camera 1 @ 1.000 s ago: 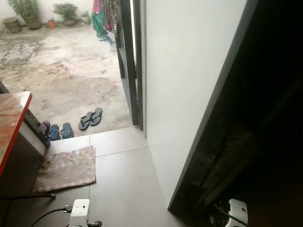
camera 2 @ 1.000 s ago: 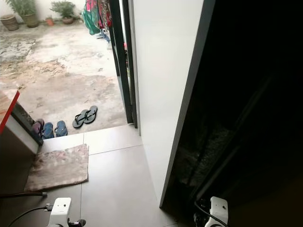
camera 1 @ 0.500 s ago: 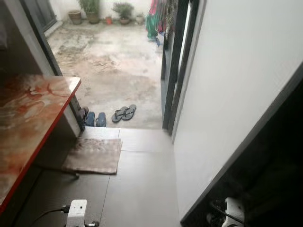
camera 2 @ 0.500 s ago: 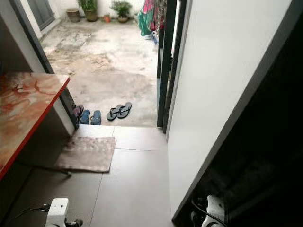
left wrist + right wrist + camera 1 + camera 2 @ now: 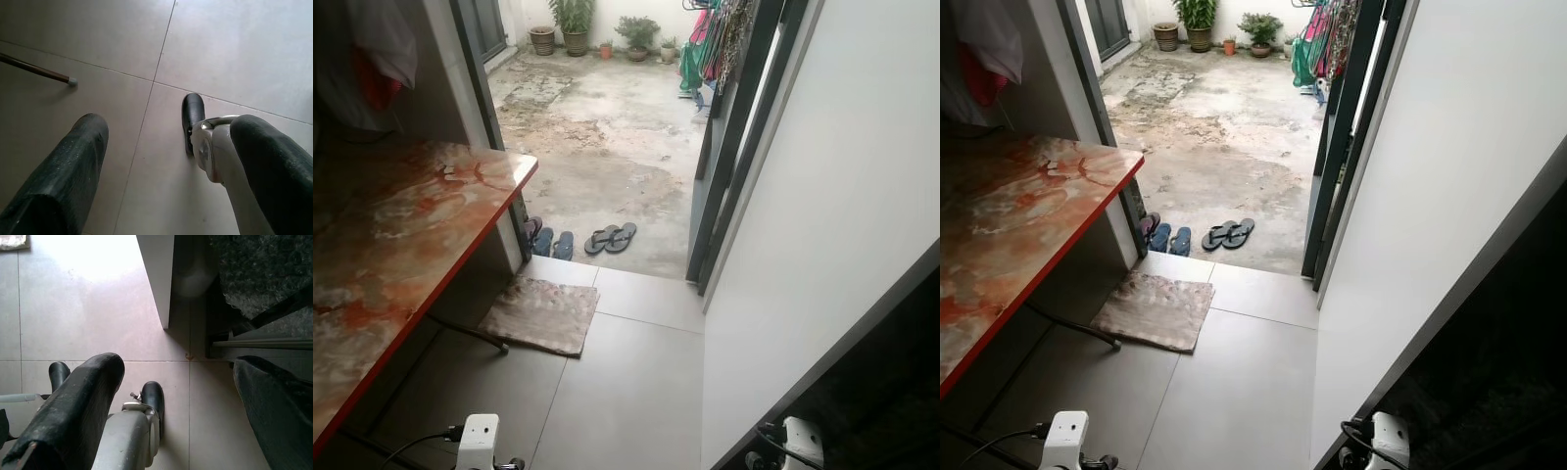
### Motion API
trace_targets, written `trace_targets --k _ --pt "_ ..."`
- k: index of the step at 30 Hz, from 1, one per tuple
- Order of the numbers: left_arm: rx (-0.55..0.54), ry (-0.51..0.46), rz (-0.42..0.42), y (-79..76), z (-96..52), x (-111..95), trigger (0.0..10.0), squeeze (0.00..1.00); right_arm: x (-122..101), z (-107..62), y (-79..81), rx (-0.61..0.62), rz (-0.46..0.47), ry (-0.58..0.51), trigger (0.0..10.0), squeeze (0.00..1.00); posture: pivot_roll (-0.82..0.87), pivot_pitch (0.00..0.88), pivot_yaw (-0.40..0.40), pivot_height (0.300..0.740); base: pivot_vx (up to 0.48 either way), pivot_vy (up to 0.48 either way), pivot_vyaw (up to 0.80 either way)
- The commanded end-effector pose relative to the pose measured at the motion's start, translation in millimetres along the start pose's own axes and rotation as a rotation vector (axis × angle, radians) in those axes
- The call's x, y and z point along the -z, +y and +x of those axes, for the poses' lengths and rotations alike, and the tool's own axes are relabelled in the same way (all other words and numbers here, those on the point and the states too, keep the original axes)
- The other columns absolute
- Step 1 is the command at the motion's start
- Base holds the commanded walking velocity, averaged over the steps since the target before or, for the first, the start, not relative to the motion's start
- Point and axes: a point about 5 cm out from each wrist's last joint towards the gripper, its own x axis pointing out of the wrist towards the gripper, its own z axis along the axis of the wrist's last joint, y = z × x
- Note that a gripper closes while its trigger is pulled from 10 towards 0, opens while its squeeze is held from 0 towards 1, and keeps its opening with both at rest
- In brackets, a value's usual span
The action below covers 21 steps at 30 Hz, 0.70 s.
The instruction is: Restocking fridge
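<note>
Beside the doorway, red marble counter (image 5: 401, 245), doormat (image 5: 540, 313), sandals (image 5: 611, 238), white wall (image 5: 822, 225), left claw (image 5: 171, 161) and right claw (image 5: 181, 401) both spread, empty.

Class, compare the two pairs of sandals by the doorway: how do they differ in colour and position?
The blue pair lies close to the door frame beside the counter; the dark grey pair lies further out toward the middle of the doorway. The blue pair points straight; the grey pair lies angled. Both rest outside on the concrete.

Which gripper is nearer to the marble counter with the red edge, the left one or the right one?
Left. The left gripper hangs over the floor tiles just beside the marble counter. The right gripper hangs at the far side, by the white panel.
</note>
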Motion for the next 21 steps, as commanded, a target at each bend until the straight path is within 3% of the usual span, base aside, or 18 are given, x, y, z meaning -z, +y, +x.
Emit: trace_targets --k 1,9,21 --pt "-0.002 0.012 0.021 2.4 -0.4 1.7 10.0 0.0 -1.8 0.1 -0.8 0.006 0.016 -0.003 10.0 0.0 0.03 0.0 -0.022 0.74 0.0 0.0 0.0" --pt "0.001 0.012 0.034 3.2 -0.5 1.4 10.0 0.0 -1.9 0.2 -0.4 0.006 0.018 0.0 10.0 0.0 0.03 0.0 -0.021 0.74 0.0 0.0 0.0" --pt "0.007 0.015 0.032 2.8 -0.4 1.6 10.0 0.0 -3.2 0.2 -0.6 0.003 0.016 -0.003 10.0 0.0 0.03 0.0 -0.024 0.74 -0.27 0.0 0.0"
